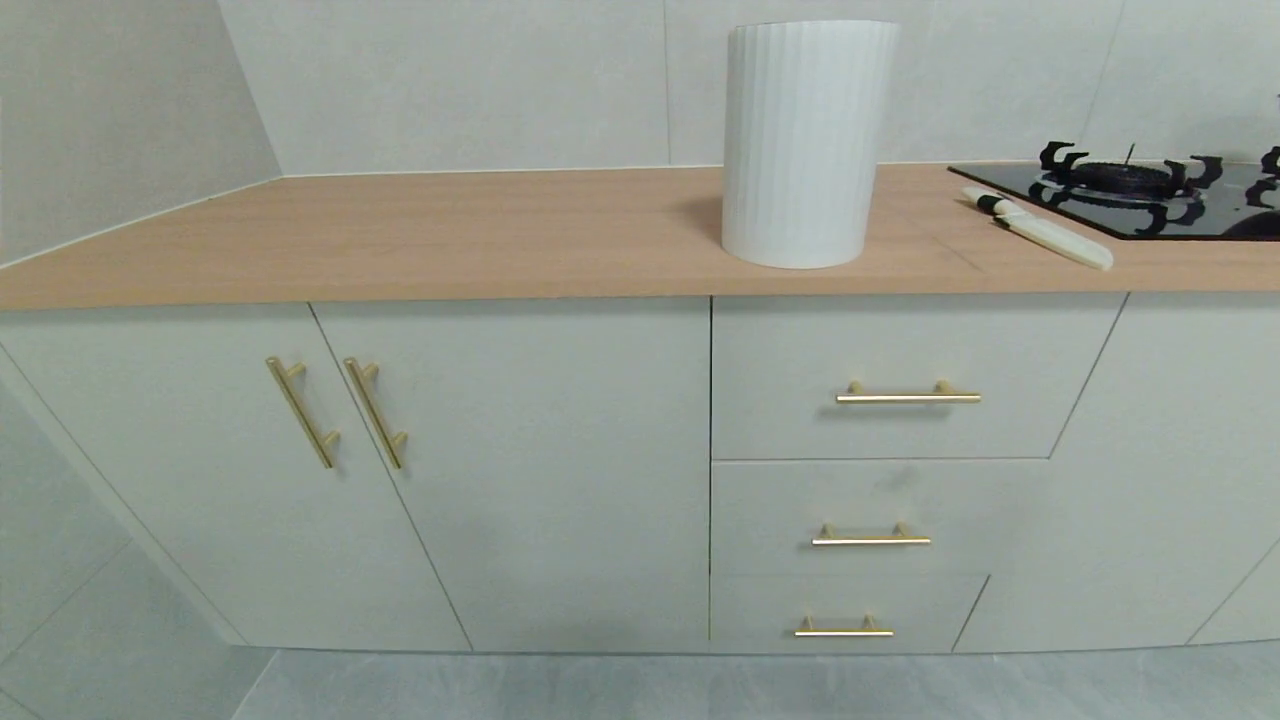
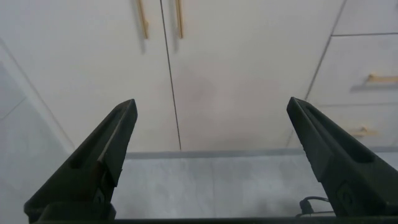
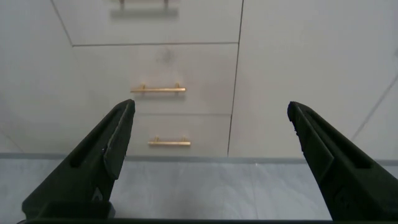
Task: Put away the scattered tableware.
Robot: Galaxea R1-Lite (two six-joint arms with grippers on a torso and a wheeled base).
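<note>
STATE: my left fingers (image 2: 99, 162) and right fingers (image 3: 99, 158) spread, empty | ITEM: knife (image 1: 1040, 228) flat on counter (image 1: 400, 235), beside hob (image 1: 1130, 195), holder (image 1: 805, 145) near | RISK: thin blade may slip my pinch; holder may tip

light: bright, even; shadow: soft, left of canister (image 1: 806, 140); edges: warped

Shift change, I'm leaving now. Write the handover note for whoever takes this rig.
Left gripper: open, empty, low before the doors.
Right gripper: open, empty, low before the drawers.
Knife lies on the counter by the hob; the white container stands on the counter to its left. Doors and drawers are shut.
Done: nothing that shows.
Left: pick up the knife and put it away, probably in the container.
</note>
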